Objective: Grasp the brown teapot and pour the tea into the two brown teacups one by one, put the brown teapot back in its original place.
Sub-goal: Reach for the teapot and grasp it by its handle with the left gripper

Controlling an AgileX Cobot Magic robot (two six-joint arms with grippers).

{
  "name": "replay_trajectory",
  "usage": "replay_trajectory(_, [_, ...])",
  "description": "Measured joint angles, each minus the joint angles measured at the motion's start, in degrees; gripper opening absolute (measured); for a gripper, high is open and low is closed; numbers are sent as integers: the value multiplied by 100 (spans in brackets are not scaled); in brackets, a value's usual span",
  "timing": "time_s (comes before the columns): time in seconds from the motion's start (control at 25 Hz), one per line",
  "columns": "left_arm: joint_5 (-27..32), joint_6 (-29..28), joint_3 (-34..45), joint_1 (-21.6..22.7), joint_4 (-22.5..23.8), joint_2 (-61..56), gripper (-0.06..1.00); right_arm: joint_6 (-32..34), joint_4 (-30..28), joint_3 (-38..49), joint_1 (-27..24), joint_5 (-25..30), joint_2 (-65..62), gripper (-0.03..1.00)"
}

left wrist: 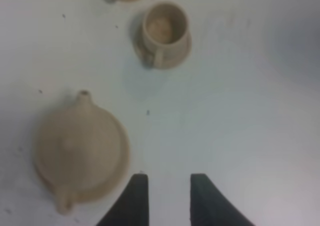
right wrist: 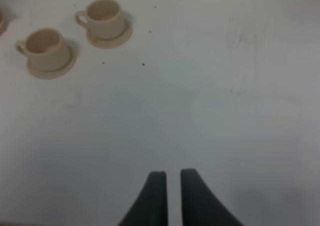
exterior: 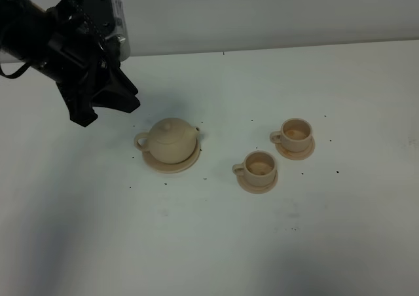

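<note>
Two teacups (exterior: 260,166) sit off brown teapot (exterior: 171,141) spout side; teapot on plate (exterior: 190,165). Left end effector (left wrist: 170,178) half open, empty, hovering near teapot's handle. Right end effector (right wrist: 173,175) open just a crack, empty, well away from teapot. My worry: off-centre grab on handle tips teapot, spills tea.

place: robot lab bench | evidence: plain white table (exterior: 275,243), black robot arm (exterior: 39,44)
</note>
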Motion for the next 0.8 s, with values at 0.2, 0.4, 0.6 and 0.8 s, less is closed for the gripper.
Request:
replay_trajectory(0.2, [0, -13, -746, -262, 1040, 421, 23, 4, 0, 0, 0, 0, 0, 9])
replay_trajectory(0.4, [0, -670, -1057, -596, 2498, 1004, 18, 4, 0, 0, 0, 0, 0, 9])
replay_trajectory(0.6, [0, -953, -1208, -804, 2721, 1428, 15, 4, 0, 0, 0, 0, 0, 10])
replay_trajectory(0.8, [0, -748, -1401, -1088, 3519, 1541, 15, 4, 0, 0, 0, 0, 0, 11])
